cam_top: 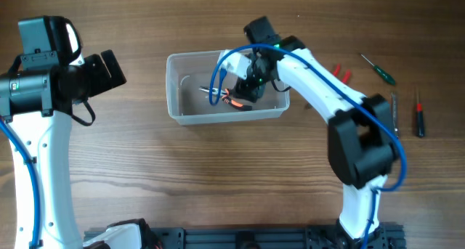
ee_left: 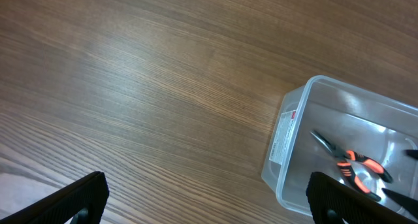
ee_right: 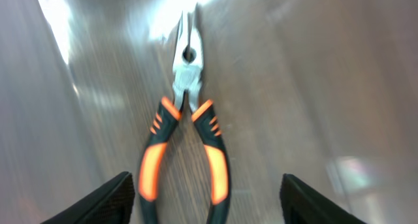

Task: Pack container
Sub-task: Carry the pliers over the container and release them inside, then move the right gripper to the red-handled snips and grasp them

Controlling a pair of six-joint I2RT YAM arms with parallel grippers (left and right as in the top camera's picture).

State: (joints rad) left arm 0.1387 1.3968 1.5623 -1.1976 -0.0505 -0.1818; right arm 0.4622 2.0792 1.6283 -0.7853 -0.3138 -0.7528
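Observation:
The clear plastic container (cam_top: 190, 111) stands at the table's middle; it also shows in the left wrist view (ee_left: 287, 152). Pliers with orange and black handles (ee_right: 186, 129) lie on its floor, seen also in the overhead view (cam_top: 231, 100) and the left wrist view (ee_left: 353, 165). My right gripper (ee_right: 206, 198) is open inside the container, just above the pliers' handles, not touching them. My left gripper (ee_left: 209, 198) is open and empty over bare table left of the container.
Several tools lie on the table to the right: red-handled pliers (cam_top: 341, 73), a green screwdriver (cam_top: 379, 69), a thin metal tool (cam_top: 394, 112) and a red and black one (cam_top: 418, 115).

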